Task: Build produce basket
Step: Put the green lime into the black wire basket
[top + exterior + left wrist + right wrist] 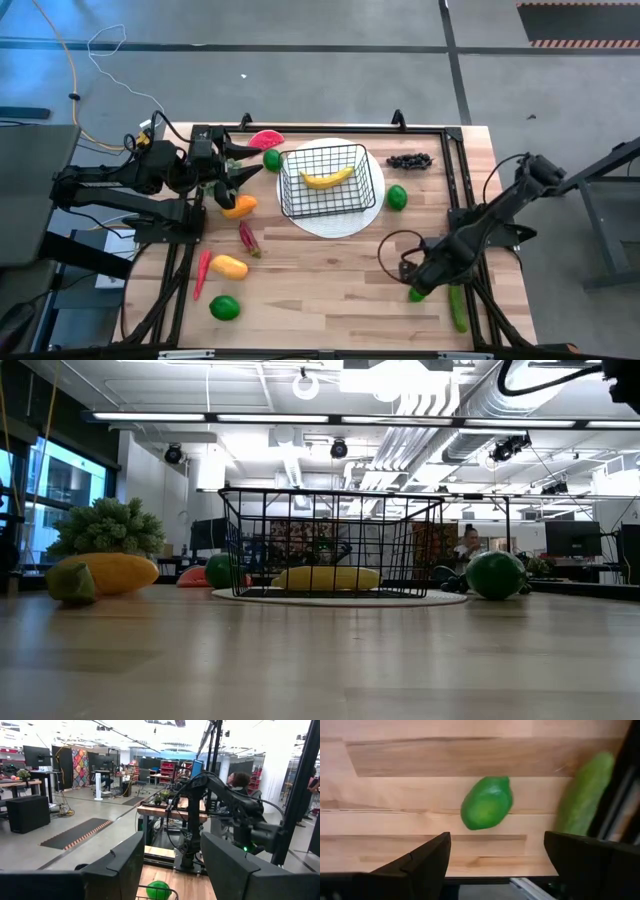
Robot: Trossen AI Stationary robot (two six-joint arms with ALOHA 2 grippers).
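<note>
The black wire basket (330, 180) stands on a round white plate (340, 225) at the table's middle, with a yellow banana (328, 178) lying inside. My right gripper (497, 850) is open near the table's front right, its fingers well above a green lime (486, 802) that lies on the wood and touching nothing. A green cucumber (583, 792) lies beside it. My left gripper (245, 162) is open and empty at the far left, held level, between the watermelon slice (265, 138), a lime (272, 158) and an orange fruit (238, 206).
Dark grapes (410, 160) and another lime (397, 197) lie right of the basket. Two red peppers (248, 238) (203, 272), a yellow-orange fruit (228, 266) and a lime (225, 307) lie at the front left. A black frame rail (458, 170) runs along the table's right side.
</note>
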